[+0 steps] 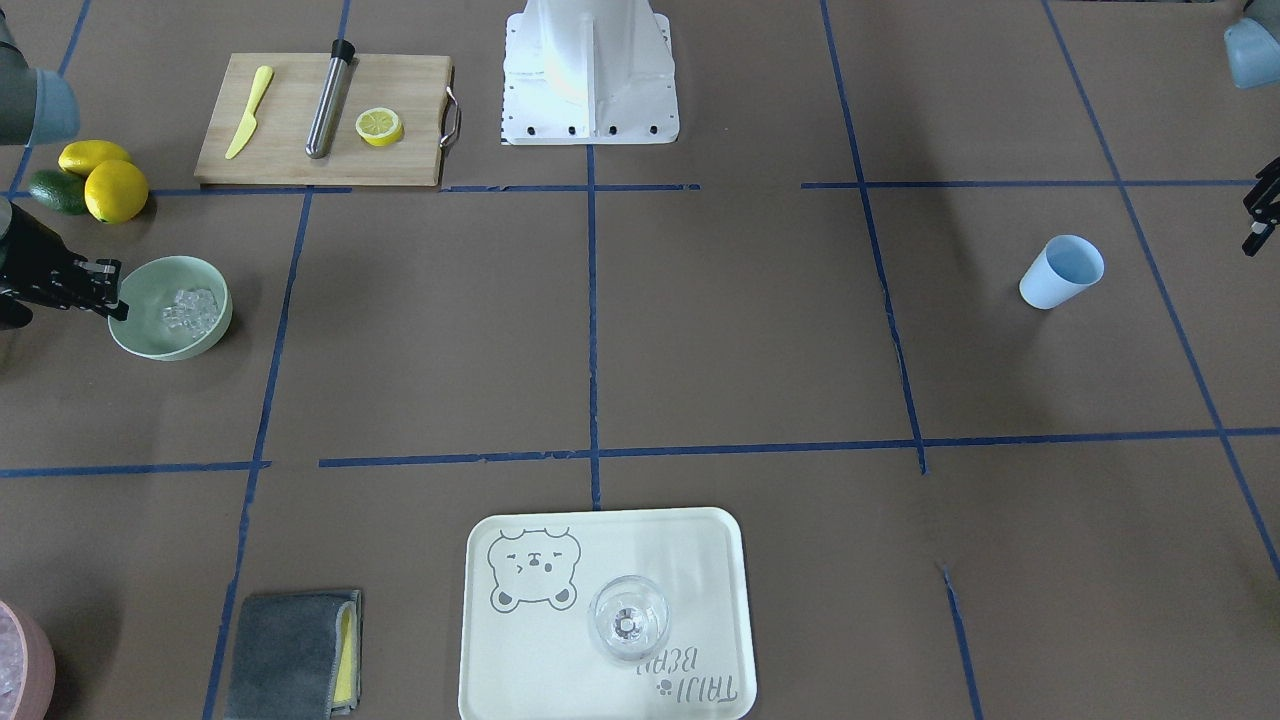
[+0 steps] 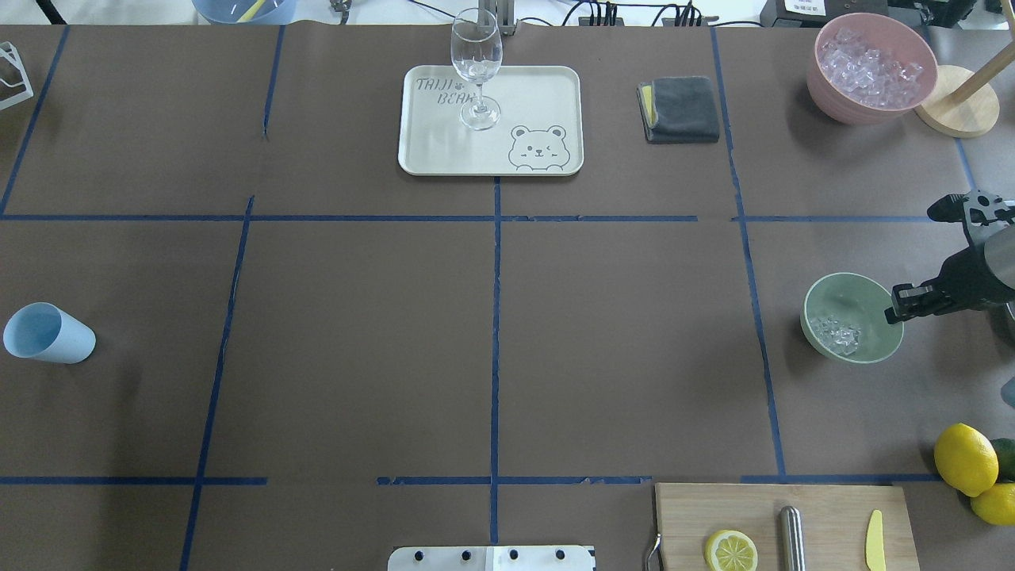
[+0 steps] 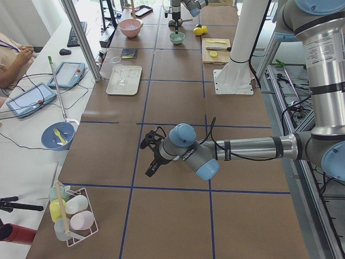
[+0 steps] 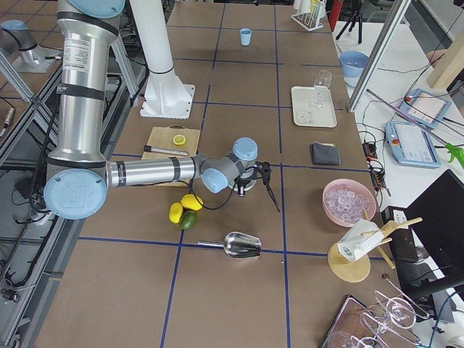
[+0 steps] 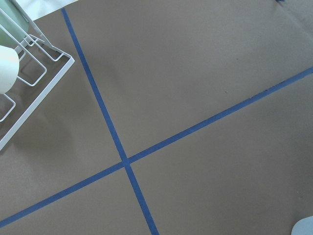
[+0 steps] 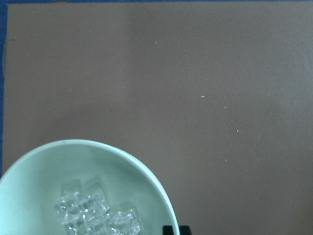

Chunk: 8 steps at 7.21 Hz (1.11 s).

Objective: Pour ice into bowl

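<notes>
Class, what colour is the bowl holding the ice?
The bowl is pale mint green, clearest in the overhead view.

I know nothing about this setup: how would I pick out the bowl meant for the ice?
Start at the wooden cutting board, then the lemons beside it. Past the lemons, toward the pink container, sits a round bowl holding a few clear ice cubes. It is pale mint green, while its ice-filled neighbour is pink and heaped much fuller.
</notes>
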### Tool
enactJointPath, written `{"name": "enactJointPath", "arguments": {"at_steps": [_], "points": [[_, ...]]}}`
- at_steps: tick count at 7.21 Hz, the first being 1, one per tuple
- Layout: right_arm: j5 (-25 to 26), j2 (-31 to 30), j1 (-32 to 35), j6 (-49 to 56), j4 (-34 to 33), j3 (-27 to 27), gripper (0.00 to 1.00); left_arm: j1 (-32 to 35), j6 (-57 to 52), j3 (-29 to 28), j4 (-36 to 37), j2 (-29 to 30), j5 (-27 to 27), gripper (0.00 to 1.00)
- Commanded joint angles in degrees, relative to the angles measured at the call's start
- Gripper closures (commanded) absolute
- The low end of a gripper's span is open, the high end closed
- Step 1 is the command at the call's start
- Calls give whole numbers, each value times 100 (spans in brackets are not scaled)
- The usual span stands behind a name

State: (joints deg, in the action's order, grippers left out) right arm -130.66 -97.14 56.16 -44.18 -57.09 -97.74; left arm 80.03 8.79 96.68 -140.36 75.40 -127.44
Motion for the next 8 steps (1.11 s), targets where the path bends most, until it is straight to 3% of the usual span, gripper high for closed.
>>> {"name": "enactJointPath", "arguments": {"at_steps": [1,3,5,6,8], "points": [[-82,54,0,-99,49,-86,0,21,0,44,0,-51,0,0],[-659,117,690,-91,-20,-271,0,21,0,27,43,-51,-35,0],[-846,-93,1378,275,-108,-307,0,21,0,62,664,54,-805,0],[-847,-329,1746,1105,-344,-298,0,-31,-9,114,772,54,-852,0],[-804,-385,3000,4094,-2217,-307,0,308,-742,123,1638,63,-1326,0]]}}
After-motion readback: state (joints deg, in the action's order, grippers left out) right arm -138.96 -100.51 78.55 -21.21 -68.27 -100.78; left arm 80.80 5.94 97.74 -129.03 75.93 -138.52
